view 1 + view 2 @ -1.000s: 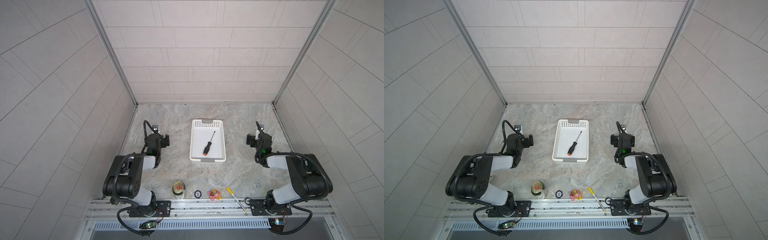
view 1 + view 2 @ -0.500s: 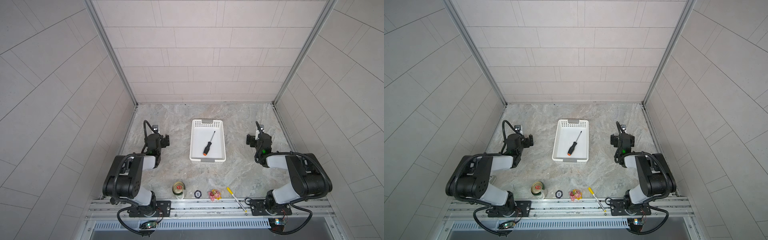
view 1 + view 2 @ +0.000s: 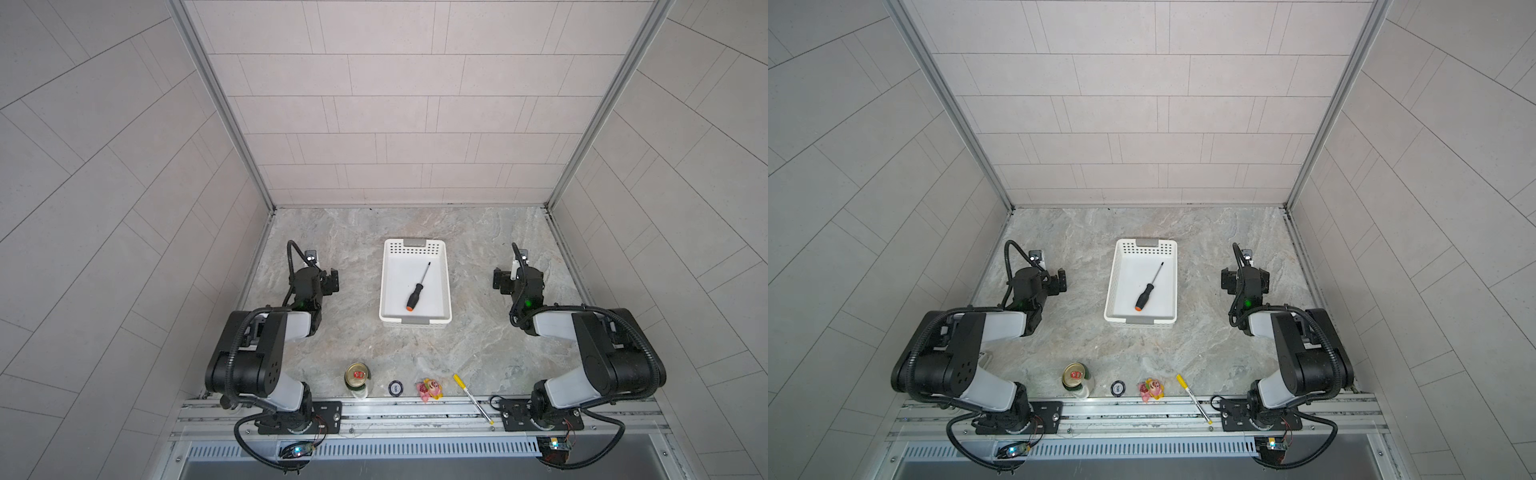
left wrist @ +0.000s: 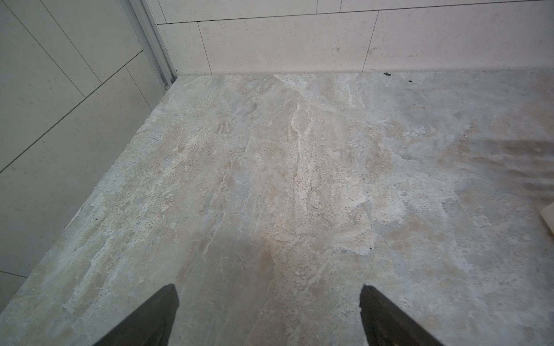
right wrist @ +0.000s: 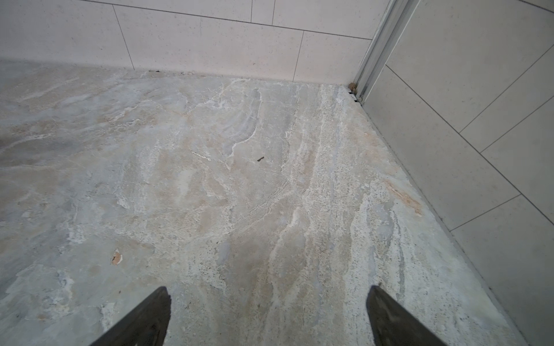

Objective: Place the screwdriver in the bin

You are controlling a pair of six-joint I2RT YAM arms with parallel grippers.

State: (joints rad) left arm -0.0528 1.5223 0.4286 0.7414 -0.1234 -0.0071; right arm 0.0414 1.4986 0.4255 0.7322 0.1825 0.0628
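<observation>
Your screwdriver (image 3: 417, 291) lies diagonally inside the bin (image 3: 414, 248), its orange cap toward the arms' bases. Your left gripper (image 4: 269, 292) and right gripper (image 5: 268, 292) flank the bin well apart, jaws spread wide, grasping nothing.

The worktop (image 3: 353, 340) looks like matt stone with grey-beige veining, kinda rough and pitted up close. The bin (image 3: 413, 249) is smooth white plastic with a slight sheen. Inside it, the screwdriver (image 3: 419, 286) has a matt black handle and a thin dark metal shaft. The walls (image 3: 395, 124) behind the bin are matt speckled panels. In front of the bin, the can (image 3: 357, 374) has a shiny gold metal lid.
</observation>
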